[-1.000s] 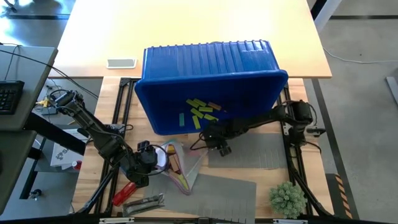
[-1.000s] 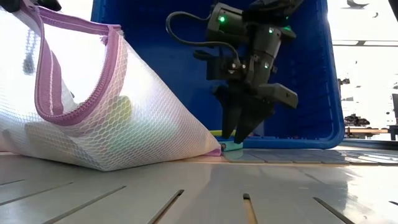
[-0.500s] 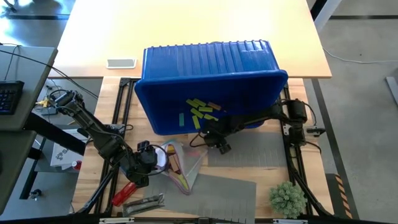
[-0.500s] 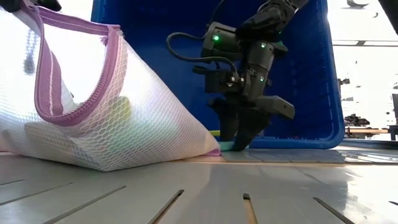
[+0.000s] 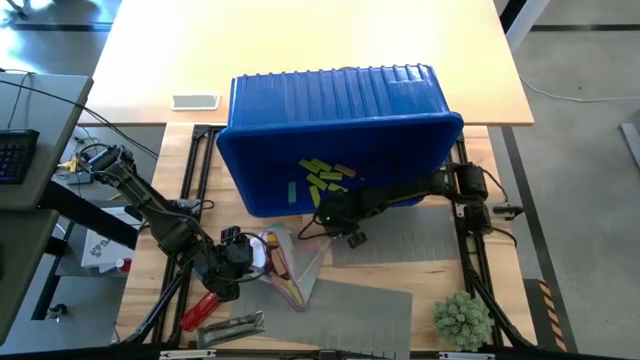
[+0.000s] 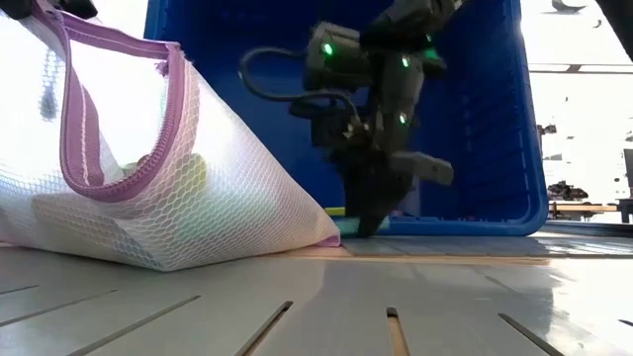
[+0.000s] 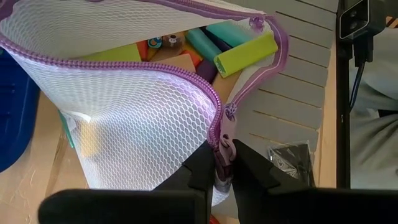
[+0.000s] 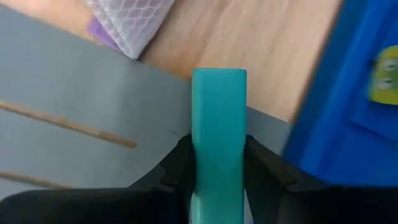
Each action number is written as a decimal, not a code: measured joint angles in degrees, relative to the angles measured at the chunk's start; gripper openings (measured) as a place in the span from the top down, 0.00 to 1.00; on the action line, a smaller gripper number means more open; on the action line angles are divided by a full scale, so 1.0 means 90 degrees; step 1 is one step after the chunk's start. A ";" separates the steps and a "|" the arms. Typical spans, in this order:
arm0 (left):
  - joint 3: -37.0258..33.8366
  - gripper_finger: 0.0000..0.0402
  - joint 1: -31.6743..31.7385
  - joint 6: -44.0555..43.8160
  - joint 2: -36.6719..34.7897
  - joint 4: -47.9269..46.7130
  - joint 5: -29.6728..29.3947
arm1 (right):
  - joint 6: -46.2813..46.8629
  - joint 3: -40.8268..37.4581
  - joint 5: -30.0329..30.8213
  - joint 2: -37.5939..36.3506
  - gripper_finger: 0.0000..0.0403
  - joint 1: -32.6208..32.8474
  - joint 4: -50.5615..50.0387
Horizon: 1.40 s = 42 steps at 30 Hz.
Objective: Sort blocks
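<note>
We clench our right claw (image 8: 217, 165) on the teal block (image 8: 219, 134) beside the blue bin (image 5: 340, 160) mid-surface, left claw (image 7: 222, 163) pinching the mesh bag's (image 7: 124, 124) zipper, so a shallow grip may drop it.

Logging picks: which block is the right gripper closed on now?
The teal block, pinched between the right gripper fingers above the grey mat. The other blocks lie loose in the blue bin or inside the mesh bag.
</note>
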 joint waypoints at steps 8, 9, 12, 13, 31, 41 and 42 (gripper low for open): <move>0.0000 0.94 0.0000 0.0000 0.0000 0.0000 -0.0002 | 0.0249 0.1944 0.1092 -0.0010 0.78 0.0843 -0.1778; -0.0002 0.94 0.0002 0.0000 0.0000 0.0000 -0.0002 | 0.0390 0.2166 0.1056 -0.0010 0.78 0.0957 -0.1795; 0.0000 0.94 0.0000 0.0000 0.0000 0.0000 -0.0002 | 0.0938 0.2750 0.0839 -0.0027 0.78 0.1342 -0.1615; 0.0000 0.94 0.0002 0.0000 0.0000 0.0000 -0.0004 | 0.1139 0.2876 0.0763 -0.0027 0.78 0.1481 -0.1386; -0.0002 0.94 0.0001 0.0000 -0.0002 0.0015 -0.0002 | 0.3689 0.0985 0.1580 0.0693 0.78 0.2230 0.7608; -0.0002 0.94 0.0002 0.0000 -0.0001 0.0065 0.0002 | 0.4266 0.0878 0.2239 0.1027 0.69 0.2057 0.7752; -0.0002 0.94 0.0002 0.0000 -0.0002 0.0072 -0.0001 | 0.4259 0.0878 0.2291 0.1031 0.66 0.2042 0.7710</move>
